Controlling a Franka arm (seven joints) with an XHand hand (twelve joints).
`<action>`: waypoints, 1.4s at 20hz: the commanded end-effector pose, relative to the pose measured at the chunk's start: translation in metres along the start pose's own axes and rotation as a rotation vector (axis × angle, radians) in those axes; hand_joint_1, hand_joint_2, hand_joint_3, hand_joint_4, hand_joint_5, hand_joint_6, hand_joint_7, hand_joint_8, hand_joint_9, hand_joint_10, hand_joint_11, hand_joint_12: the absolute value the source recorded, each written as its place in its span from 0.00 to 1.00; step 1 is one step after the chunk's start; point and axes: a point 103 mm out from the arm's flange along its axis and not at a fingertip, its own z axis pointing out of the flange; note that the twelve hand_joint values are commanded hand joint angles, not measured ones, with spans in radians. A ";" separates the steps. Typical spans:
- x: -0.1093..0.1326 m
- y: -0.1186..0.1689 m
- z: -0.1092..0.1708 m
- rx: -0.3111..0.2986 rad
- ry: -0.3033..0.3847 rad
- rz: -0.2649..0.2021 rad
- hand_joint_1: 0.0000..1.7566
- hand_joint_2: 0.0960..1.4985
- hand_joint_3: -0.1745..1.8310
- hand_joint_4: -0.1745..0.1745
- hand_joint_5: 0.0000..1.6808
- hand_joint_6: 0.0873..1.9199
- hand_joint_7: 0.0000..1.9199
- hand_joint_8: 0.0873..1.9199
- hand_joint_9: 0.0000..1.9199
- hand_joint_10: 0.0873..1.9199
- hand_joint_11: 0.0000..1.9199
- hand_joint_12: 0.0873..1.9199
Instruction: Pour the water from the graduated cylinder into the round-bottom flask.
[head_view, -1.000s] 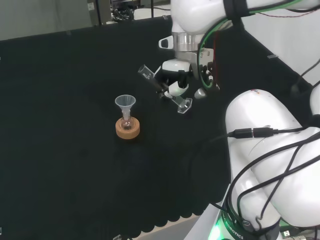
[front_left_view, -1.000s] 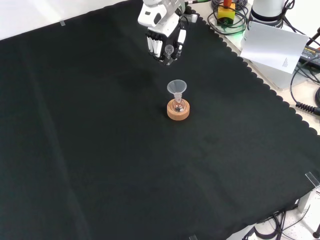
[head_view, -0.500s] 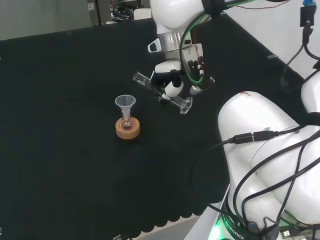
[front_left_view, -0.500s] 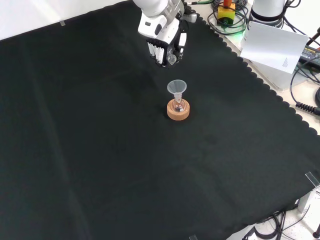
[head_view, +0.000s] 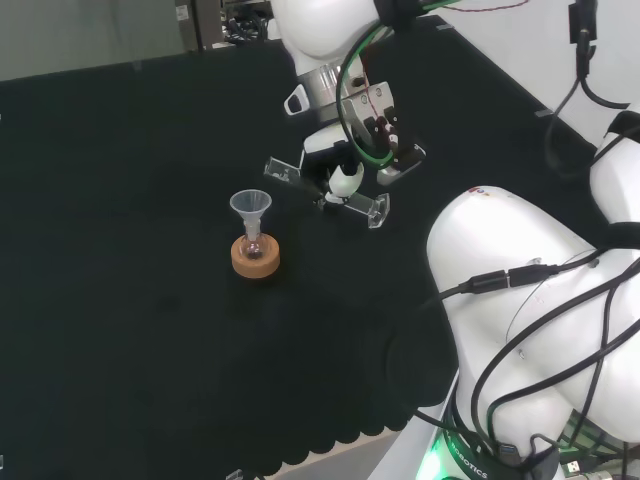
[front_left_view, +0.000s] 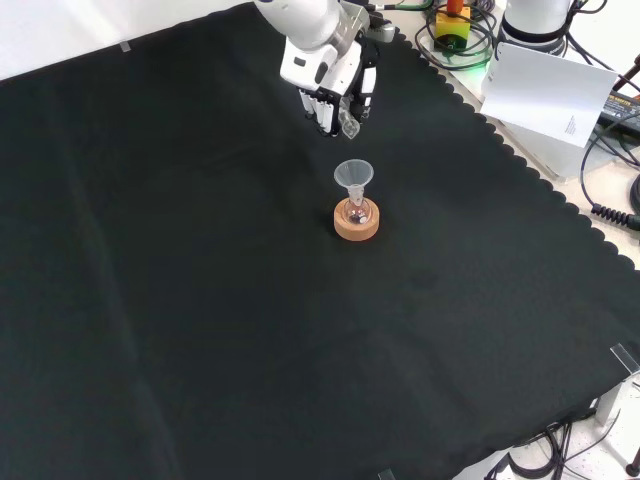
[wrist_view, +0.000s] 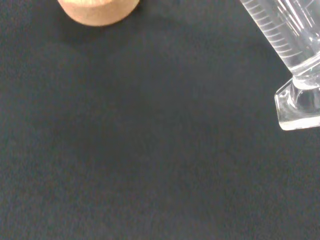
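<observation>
A small round-bottom flask (head_view: 254, 246) stands in a cork ring (head_view: 255, 259) with a clear funnel (head_view: 251, 207) in its neck. The same flask (front_left_view: 356, 212) and funnel (front_left_view: 353, 175) show in the front view. My hand (head_view: 343, 180) is shut on a clear graduated cylinder (head_view: 325, 187), held nearly level above the cloth. Its mouth (head_view: 276, 169) points at the funnel from the right in the head view; its foot (head_view: 377, 211) points away. In the front view my hand (front_left_view: 333, 88) hangs just beyond the funnel. The wrist view has the cylinder's foot (wrist_view: 300, 102) and the cork ring (wrist_view: 98, 10).
Black cloth (front_left_view: 200, 300) covers the bench. The arm's white links (head_view: 520, 300) fill the right of the head view. Beyond the cloth's scalloped far-right edge in the front view lie cables and a sheet of paper (front_left_view: 545, 90).
My hand has swung the cylinder's mouth down in the head view, closer to the funnel, and tipped it flatter. The flask and its stand have stayed put.
</observation>
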 end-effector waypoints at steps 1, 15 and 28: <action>0.001 -0.003 -0.003 0.085 -0.058 0.023 0.71 0.75 0.09 0.00 0.54 0.55 0.49 0.55 0.71 0.02 0.57 0.44; 0.007 0.001 -0.006 0.213 -0.149 0.072 0.71 0.75 0.09 0.00 0.54 0.55 0.49 0.55 0.71 0.01 0.57 0.43; 0.006 0.007 -0.018 0.253 -0.197 0.109 0.71 0.75 0.09 0.00 0.54 0.55 0.49 0.55 0.71 0.01 0.57 0.43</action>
